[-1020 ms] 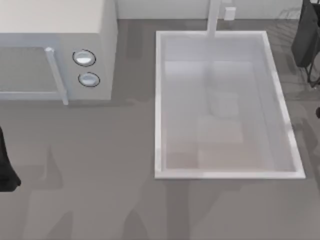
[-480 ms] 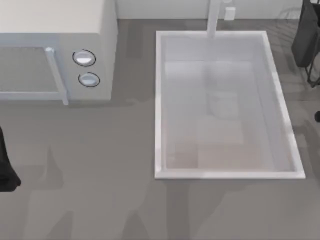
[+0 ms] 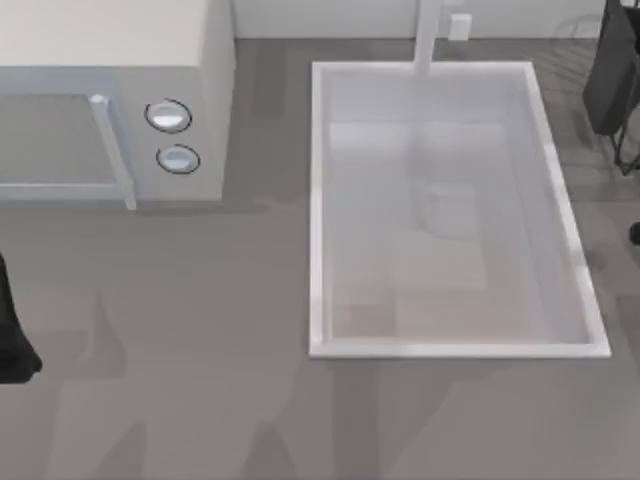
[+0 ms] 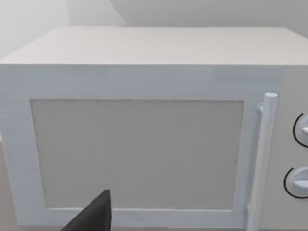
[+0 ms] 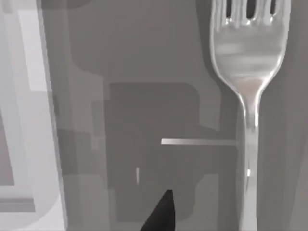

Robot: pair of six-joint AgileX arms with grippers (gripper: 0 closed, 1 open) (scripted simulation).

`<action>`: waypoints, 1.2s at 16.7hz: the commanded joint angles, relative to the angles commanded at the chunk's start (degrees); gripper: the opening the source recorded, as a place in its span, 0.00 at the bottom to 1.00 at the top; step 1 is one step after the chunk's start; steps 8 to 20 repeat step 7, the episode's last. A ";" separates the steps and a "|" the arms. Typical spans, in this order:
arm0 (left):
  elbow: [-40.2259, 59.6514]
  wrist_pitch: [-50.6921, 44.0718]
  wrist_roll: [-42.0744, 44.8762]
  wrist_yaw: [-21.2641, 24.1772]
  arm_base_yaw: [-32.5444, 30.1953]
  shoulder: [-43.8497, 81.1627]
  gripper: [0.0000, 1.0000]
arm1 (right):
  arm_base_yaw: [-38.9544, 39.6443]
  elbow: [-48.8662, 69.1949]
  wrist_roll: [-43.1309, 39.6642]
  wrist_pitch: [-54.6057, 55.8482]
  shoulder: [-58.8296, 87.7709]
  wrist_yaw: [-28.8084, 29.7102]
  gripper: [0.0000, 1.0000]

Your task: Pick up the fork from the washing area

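Looks like it's in the approach step: right gripper (image 3: 622, 80), top right by the washing area (image 3: 318, 200), can't tell its finger spread, needs to drop over the fork (image 5: 249, 86) handle.

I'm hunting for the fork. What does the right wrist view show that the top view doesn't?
Right wrist view alone: the fork, tines and handle lying on a grey surface, plus a dark fingertip of the right gripper. Top view alone: the microwave, the faucet post, the whole sink basin, the left arm at the table's left edge. Shared: the basin's pale rim.
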 joint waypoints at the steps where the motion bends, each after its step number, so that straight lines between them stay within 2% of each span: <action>1: 0.00 0.00 0.00 0.00 0.00 0.00 1.00 | 0.00 0.00 0.00 0.00 0.00 0.00 0.98; 20: 0.00 0.00 0.00 0.00 0.00 0.00 1.00 | 0.00 0.00 0.00 0.00 0.00 0.00 1.00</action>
